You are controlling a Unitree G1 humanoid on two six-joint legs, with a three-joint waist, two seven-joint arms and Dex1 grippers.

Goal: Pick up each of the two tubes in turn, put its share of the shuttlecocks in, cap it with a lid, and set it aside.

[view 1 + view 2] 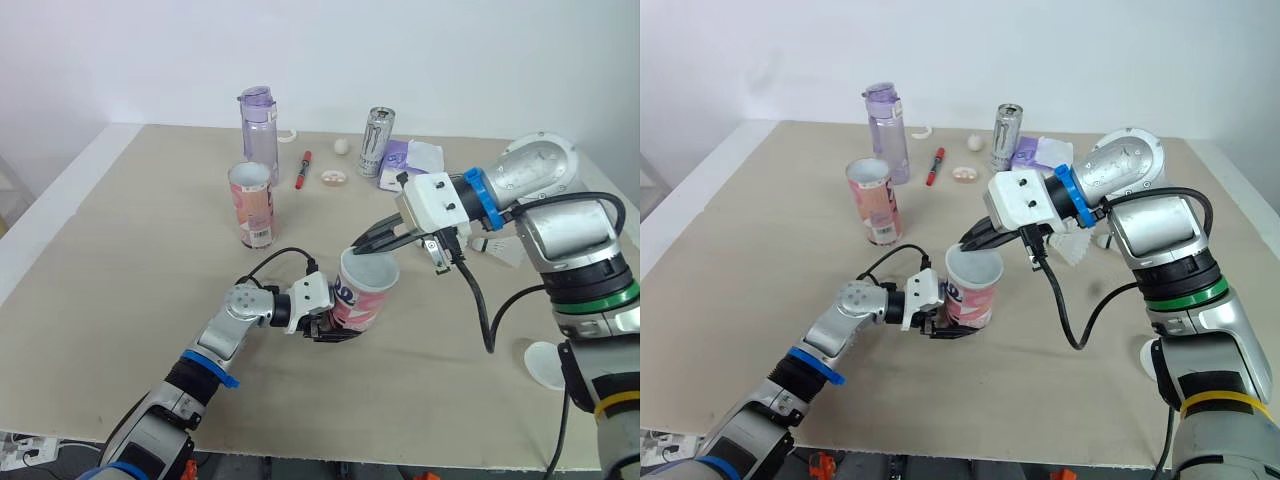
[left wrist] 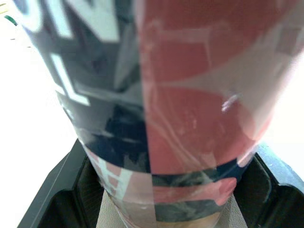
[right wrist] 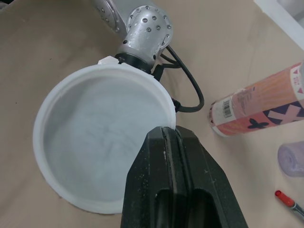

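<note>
A pink and navy tube (image 1: 362, 300) stands slightly tilted near the table's middle front. My left gripper (image 1: 335, 325) is shut on its lower part, and its black fingers (image 2: 52, 199) flank the tube (image 2: 180, 118) in the left wrist view. A translucent white lid (image 3: 95, 147) sits over the tube's mouth. My right gripper (image 3: 164, 135) is shut on the lid's rim, coming in from the right (image 1: 360, 244). A second pink tube (image 1: 251, 204) stands upright and uncapped farther back left. A white shuttlecock (image 1: 1072, 247) lies behind my right forearm.
A purple bottle (image 1: 259, 128), a drinks can (image 1: 378, 142), a red pen (image 1: 302, 169), a small white ball (image 1: 342, 146) and a purple-white packet (image 1: 415, 156) line the back of the table. Another white lid (image 1: 545, 365) lies near the right front edge.
</note>
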